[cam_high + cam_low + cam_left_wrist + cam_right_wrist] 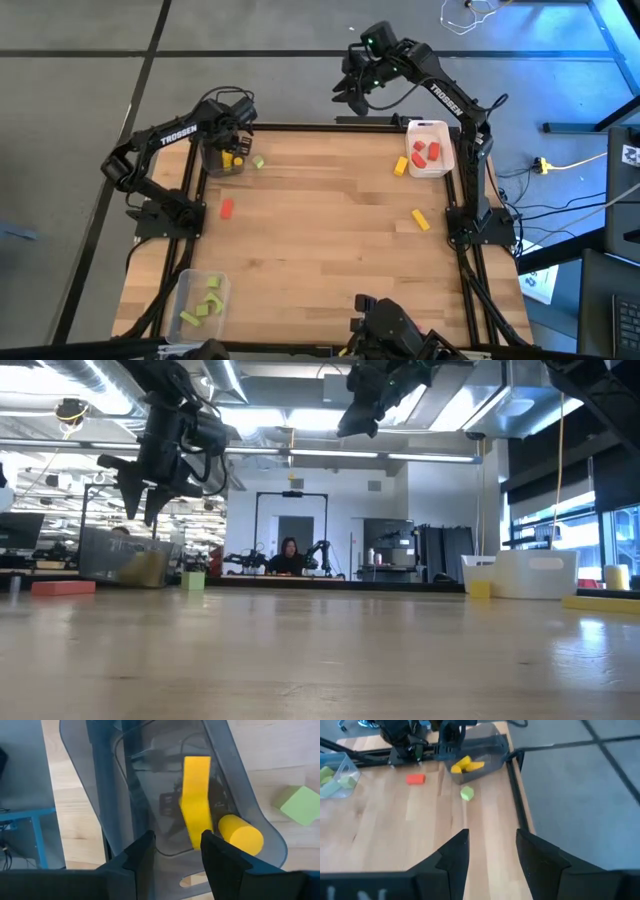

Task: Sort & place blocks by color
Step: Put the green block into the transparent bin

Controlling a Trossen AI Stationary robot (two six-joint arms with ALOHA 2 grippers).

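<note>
Overhead, the left gripper hangs above the dark grey tray at the bench's far left corner, its jaws parted with nothing between them; two yellow blocks lie in that tray just below the fingers. Just beside the tray on the bare wood sits a light green block, and a red block lies nearer, close to the left edge. At the near left corner a clear tray holds several green blocks. Farther right, a yellow block rests just beside the white tray at the far right corner, which holds red blocks. Another yellow block lies near the right edge. Beyond the far edge, the right gripper hangs off the bench, its jaws parted and empty.
</note>
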